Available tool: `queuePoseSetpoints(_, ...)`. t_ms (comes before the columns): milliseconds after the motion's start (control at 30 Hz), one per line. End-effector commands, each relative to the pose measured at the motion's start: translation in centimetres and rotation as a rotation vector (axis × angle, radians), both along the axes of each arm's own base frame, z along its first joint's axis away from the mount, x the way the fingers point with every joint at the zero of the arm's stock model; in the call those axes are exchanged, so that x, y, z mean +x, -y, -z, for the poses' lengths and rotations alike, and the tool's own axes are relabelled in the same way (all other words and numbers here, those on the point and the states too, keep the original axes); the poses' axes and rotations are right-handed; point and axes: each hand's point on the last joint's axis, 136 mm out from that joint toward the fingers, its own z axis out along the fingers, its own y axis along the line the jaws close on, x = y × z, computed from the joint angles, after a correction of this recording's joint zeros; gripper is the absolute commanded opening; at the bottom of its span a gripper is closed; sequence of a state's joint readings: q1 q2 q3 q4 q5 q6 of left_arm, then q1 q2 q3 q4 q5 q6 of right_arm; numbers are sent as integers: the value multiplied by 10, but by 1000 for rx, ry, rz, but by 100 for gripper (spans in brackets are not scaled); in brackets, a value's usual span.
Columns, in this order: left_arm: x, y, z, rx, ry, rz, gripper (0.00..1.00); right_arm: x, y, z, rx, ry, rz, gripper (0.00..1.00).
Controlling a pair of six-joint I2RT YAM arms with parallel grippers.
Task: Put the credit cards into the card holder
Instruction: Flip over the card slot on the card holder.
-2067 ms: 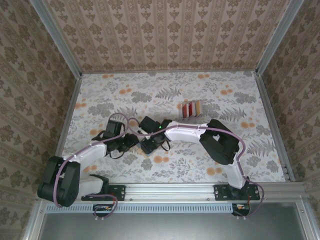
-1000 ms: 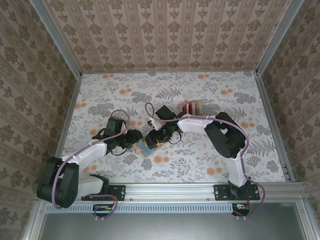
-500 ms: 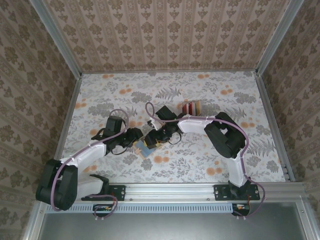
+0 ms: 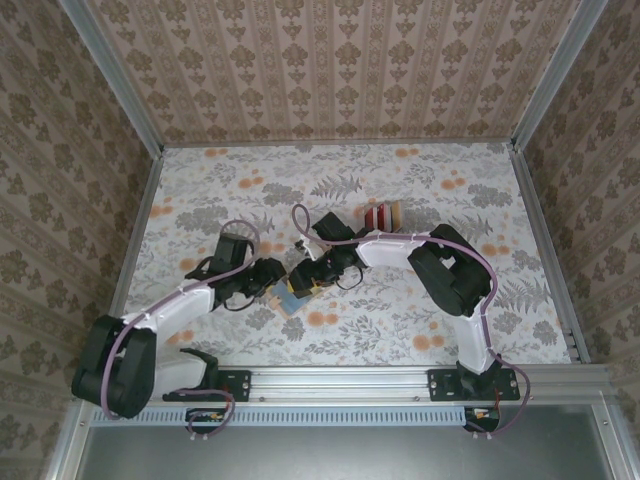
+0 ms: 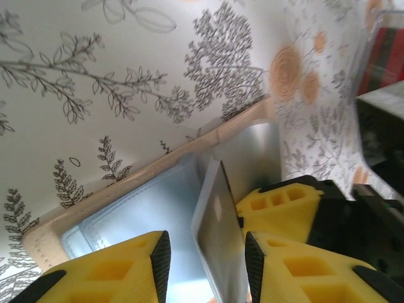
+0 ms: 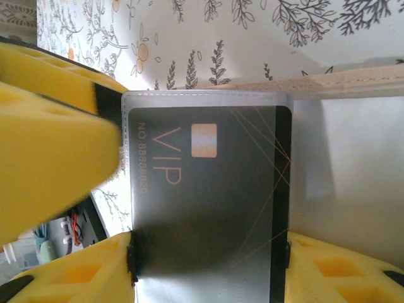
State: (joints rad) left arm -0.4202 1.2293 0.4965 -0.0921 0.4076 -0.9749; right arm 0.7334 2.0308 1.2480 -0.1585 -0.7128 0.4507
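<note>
Card holder (image 4: 284,298) now lies open; right hand (image 6: 208,278) grasps a dark credit card (image 6: 208,189) partly sleeved ahead, insertion seemingly underway; left hand (image 5: 205,255) unclenched.

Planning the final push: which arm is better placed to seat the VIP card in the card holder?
Right, probably. The right claw grips the dark VIP card by both edges, lined up in the clear sleeve of the card holder, so it can just push. The left claw straddles it, open.
</note>
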Motion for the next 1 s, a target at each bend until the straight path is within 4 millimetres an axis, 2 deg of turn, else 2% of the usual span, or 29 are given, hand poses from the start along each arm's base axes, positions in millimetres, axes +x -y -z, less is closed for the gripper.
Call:
queuePoseSetpoints(0,10,13,-7,-25,17,18,38,-4,0,1,25,-29,-7,54)
queuePoseSetpoints(100,14,19,-8,-24,20,31,30,-4,1,2,21,-30,-7,54)
queuePoseSetpoints(167,18,20,-11,-18,29,39,19,-5,2,2,17,-25,-6,55)
queuePoseSetpoints(233,19,18,-13,10,37,51,9,-4,4,2,8,-17,2,61)
queuePoseSetpoints(267,12,23,-13,39,32,91,5,-3,5,1,3,-10,5,64)
queuePoseSetpoints(333,7,18,-11,90,19,115,0,-2,9,-1,-13,4,12,68)
queuePoseSetpoints(633,-13,-6,-3,278,-53,223,0,11,40,-13,-114,97,77,71)
queuePoseSetpoints(833,-14,-7,4,362,-116,279,0,15,58,1,-195,111,117,71)
queuePoseSetpoints(967,-7,-4,1,510,-146,322,0,14,68,12,-244,109,138,70)
